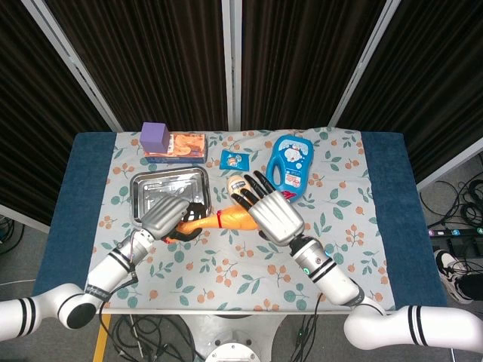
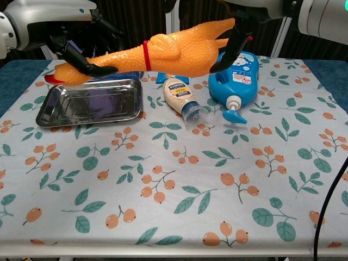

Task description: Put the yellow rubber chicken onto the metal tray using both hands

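The yellow rubber chicken point(image 2: 168, 51) hangs in the air, lying level above the table, head end to the left. My left hand point(image 2: 68, 35) grips its neck near the red beak. My right hand point(image 2: 239, 22) lies over the leg end with fingers spread, one dark finger point(image 2: 224, 53) hanging down in front of it. In the head view the chicken point(image 1: 230, 219) shows between the left hand point(image 1: 167, 216) and the right hand point(image 1: 272, 211). The metal tray point(image 2: 54, 98) sits empty below the chicken's head end, also seen as the tray point(image 1: 162, 188) at back left.
A mayonnaise bottle point(image 2: 182, 98) lies beside the tray, and a blue bottle point(image 2: 236, 76) lies right of it. At the back stand a purple cube point(image 1: 155, 136), a snack box point(image 1: 186, 145) and a small blue packet point(image 1: 235, 158).
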### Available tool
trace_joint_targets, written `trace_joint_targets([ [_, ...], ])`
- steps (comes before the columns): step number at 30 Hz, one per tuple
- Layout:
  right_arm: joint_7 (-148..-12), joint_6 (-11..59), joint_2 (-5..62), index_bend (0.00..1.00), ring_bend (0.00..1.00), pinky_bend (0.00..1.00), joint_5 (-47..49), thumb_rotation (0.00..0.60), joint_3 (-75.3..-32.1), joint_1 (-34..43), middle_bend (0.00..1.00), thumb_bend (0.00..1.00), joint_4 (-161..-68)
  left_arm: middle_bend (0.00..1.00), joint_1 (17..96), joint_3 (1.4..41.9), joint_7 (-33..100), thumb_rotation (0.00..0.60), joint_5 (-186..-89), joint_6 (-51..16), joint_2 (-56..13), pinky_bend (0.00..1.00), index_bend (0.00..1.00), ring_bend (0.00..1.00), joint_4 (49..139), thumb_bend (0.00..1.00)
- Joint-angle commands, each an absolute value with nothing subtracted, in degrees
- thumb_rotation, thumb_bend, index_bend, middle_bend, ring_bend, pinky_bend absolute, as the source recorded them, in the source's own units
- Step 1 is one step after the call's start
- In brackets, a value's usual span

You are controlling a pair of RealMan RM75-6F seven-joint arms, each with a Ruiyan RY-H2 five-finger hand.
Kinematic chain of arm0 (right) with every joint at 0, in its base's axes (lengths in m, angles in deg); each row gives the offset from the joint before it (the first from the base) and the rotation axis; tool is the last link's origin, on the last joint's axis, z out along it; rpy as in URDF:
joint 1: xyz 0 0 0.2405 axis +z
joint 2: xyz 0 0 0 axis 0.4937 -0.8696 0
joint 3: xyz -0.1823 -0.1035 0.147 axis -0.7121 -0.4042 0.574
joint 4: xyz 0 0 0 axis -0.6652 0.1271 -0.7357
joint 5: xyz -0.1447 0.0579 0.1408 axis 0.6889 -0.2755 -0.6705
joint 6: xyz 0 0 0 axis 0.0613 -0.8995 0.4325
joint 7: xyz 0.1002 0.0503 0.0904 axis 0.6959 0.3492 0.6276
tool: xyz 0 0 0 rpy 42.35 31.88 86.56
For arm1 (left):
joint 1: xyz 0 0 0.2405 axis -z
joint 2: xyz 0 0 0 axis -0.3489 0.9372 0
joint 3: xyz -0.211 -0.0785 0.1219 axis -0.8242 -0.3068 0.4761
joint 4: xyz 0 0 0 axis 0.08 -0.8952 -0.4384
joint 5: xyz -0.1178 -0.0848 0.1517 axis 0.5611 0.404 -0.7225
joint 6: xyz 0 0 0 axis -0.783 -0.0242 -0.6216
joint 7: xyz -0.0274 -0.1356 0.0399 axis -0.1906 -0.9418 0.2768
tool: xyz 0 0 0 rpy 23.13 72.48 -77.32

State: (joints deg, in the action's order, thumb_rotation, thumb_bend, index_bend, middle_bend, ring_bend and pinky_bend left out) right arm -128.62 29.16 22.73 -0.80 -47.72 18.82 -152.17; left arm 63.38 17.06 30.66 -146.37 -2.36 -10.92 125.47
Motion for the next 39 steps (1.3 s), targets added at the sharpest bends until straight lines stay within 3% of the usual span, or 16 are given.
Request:
trace_joint_targets([
  [1, -129.6, 28.3, 23.2, 0.26, 0.0, 0.01, -2.3, 0.6, -47.9, 19.8, 0.26, 0.0, -151.9, 0.78, 63.5, 17.0, 31.0, 0.6, -146.1, -2.8, -10.7, 0.84, 0.74, 0.7, 126.0, 0.71],
  [9, -129.9, 27.1, 23.7, 0.28, 0.0, 0.01, -4.1, 0.6, -48.9, 21.3, 0.29, 0.03, -151.6, 0.78, 64.0, 17.2, 31.5, 0.6, -145.2, -2.9, -10.3, 0.84, 0.74, 0.7, 126.5, 0.71],
  [14, -130.2, 26.4, 24.5, 0.36, 0.06, 0.02, -4.9, 0.6, -49.5, 22.3, 0.35, 0.07, -151.0, 0.78, 64.3, 17.3, 31.9, 0.6, -144.9, -3.1, -10.1, 0.84, 0.74, 0.7, 126.8, 0.71],
  [19, -130.1, 25.3, 26.0, 0.59, 0.25, 0.08, -4.9, 0.6, -49.6, 23.2, 0.55, 0.16, -150.0, 0.78, 64.4, 17.6, 32.4, 0.6, -144.7, -3.5, -10.2, 0.84, 0.74, 0.7, 127.0, 0.71],
  [23, -130.1, 24.5, 27.1, 0.82, 0.44, 0.16, -4.2, 0.6, -50.1, 23.7, 0.73, 0.31, -149.3, 0.78, 64.4, 17.8, 32.8, 0.6, -144.7, -4.0, -10.6, 0.84, 0.74, 0.7, 126.8, 0.71],
  [28, -129.3, 24.4, 27.6, 0.98, 0.6, 0.22, -3.4, 0.6, -51.1, 23.8, 0.87, 0.44, -149.2, 0.78, 64.4, 18.1, 33.3, 0.6, -144.5, -4.8, -11.3, 0.84, 0.74, 0.7, 126.4, 0.71],
  [32, -128.8, 24.6, 27.4, 1.0, 0.67, 0.26, -2.9, 0.6, -52.3, 23.7, 0.94, 0.52, -149.7, 0.78, 64.5, 18.1, 33.6, 0.6, -144.2, -5.2, -11.9, 0.84, 0.74, 0.7, 125.9, 0.71],
  [39, -128.3, 24.6, 26.9, 1.0, 0.69, 0.26, -2.8, 0.6, -53.5, 23.5, 0.95, 0.53, -150.5, 0.78, 64.6, 18.3, 34.0, 0.6, -144.0, -5.6, -12.5, 0.84, 0.74, 0.7, 125.4, 0.71],
])
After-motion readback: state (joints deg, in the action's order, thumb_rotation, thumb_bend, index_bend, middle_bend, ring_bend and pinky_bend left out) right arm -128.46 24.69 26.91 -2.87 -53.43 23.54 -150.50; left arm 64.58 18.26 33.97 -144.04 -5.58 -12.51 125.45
